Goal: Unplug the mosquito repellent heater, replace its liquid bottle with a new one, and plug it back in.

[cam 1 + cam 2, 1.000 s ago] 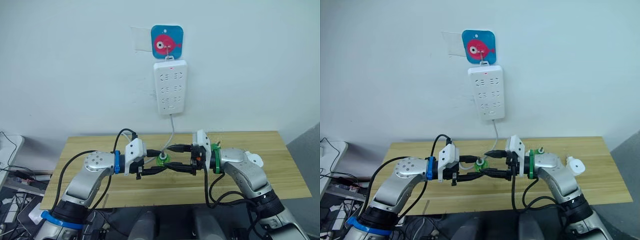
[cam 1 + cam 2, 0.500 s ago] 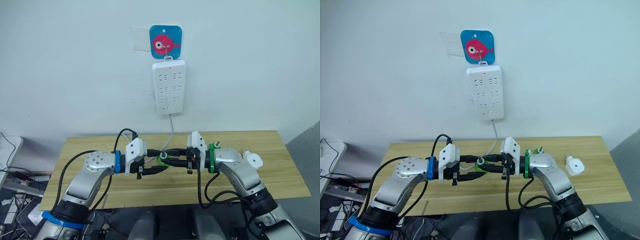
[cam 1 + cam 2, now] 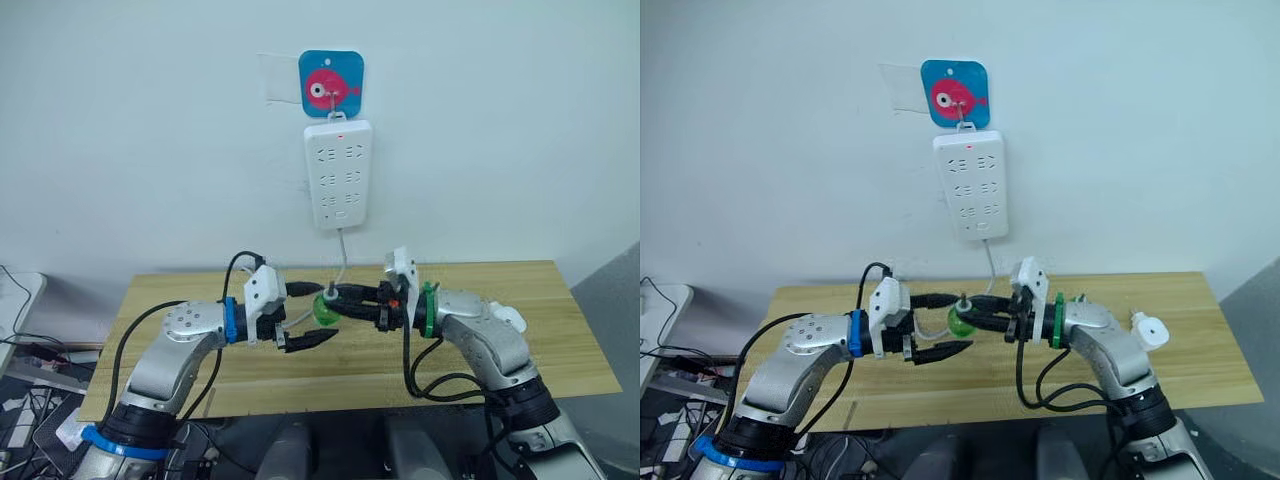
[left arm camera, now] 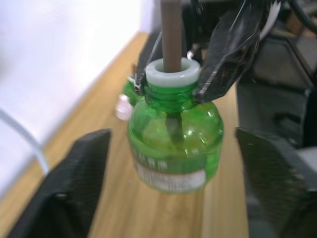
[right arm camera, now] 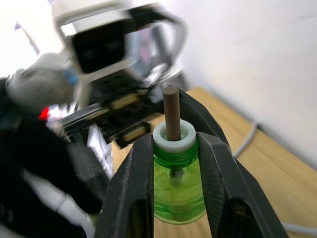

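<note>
A small green liquid bottle (image 4: 173, 148) with a white collar and a brown wick hangs above the wooden table (image 3: 200, 300). My right gripper (image 3: 336, 299) is shut on its neck; its black fingers (image 5: 131, 198) press on both sides of the collar. My left gripper (image 3: 962, 322) is open, its fingers (image 4: 74, 188) spread wide on either side of the bottle's body without touching it. The white mosquito repellent heater (image 3: 1150, 330) lies unplugged on the table, beyond my right forearm.
A long white power strip (image 3: 340, 175) hangs on the wall under a blue fish hook (image 3: 332, 85); its cable drops to the table behind the grippers. Another small green bottle (image 4: 130, 90) and a white cap (image 4: 122, 107) lie on the table behind.
My left gripper has opened and let go of the bottle. My right gripper has closed on its neck.
</note>
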Available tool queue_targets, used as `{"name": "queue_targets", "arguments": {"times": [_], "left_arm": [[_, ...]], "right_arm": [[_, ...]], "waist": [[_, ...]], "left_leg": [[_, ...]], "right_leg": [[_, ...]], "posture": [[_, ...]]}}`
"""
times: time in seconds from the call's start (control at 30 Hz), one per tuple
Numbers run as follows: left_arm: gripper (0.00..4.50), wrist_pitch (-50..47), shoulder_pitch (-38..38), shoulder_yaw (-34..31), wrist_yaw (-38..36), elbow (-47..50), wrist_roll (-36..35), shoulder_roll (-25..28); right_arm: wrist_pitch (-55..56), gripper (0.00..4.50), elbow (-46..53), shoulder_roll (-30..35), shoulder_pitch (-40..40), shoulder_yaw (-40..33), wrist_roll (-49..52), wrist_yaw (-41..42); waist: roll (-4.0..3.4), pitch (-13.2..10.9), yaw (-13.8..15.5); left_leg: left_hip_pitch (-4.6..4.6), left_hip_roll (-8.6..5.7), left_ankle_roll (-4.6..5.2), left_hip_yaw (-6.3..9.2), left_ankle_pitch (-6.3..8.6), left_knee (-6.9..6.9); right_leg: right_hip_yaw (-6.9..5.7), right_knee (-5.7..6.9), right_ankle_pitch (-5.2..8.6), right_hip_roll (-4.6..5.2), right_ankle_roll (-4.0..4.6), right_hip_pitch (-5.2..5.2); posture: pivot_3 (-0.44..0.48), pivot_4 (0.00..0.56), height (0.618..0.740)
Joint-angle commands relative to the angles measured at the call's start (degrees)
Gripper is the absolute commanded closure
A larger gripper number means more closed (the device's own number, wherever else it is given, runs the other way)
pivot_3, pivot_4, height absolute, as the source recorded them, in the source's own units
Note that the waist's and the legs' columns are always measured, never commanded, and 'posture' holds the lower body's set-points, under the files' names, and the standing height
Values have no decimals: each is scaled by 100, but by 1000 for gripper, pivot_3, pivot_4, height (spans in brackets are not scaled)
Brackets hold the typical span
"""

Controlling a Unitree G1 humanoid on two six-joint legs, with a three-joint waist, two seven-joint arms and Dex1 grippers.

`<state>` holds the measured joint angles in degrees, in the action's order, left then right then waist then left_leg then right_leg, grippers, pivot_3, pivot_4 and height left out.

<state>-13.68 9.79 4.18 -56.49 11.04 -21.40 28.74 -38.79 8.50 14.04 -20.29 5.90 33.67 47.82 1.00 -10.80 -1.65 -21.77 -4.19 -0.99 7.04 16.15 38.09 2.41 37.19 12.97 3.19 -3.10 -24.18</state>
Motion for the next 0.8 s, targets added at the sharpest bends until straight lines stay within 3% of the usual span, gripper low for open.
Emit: {"name": "queue_targets", "arguments": {"times": [0.03,0.2,0.37,0.8], "left_arm": [[0,380,-16,-152,567,321,71,-341],[0,866,-33,8,1122,409,399,-786],[0,953,43,169,1460,447,501,-1145],[0,1428,167,402,1887,244,786,-1568]], "right_arm": [[-1146,3634,241,-306,-116,-905,1245,-870],[-2266,3634,62,-753,-202,-1959,2728,-2150],[-2556,3634,4,-998,-308,-2379,3565,-3036],[-2635,3634,64,-992,-269,-2255,4946,-4066]], "waist": [[0,0,1],[0,0,1],[-1,0,-4],[0,0,-19]], "left_leg": [[0,0,0,1,0,0],[0,1,2,0,1,-2],[-1,0,3,-3,2,-3],[-1,-1,6,-5,2,-2]], "right_leg": [[0,0,0,1,0,0],[0,1,-3,0,5,0],[2,2,-3,-2,5,0],[1,2,-3,-9,4,1]], "posture": [[-20,171,740],[-17,171,740],[-19,173,740],[-24,173,740]]}}
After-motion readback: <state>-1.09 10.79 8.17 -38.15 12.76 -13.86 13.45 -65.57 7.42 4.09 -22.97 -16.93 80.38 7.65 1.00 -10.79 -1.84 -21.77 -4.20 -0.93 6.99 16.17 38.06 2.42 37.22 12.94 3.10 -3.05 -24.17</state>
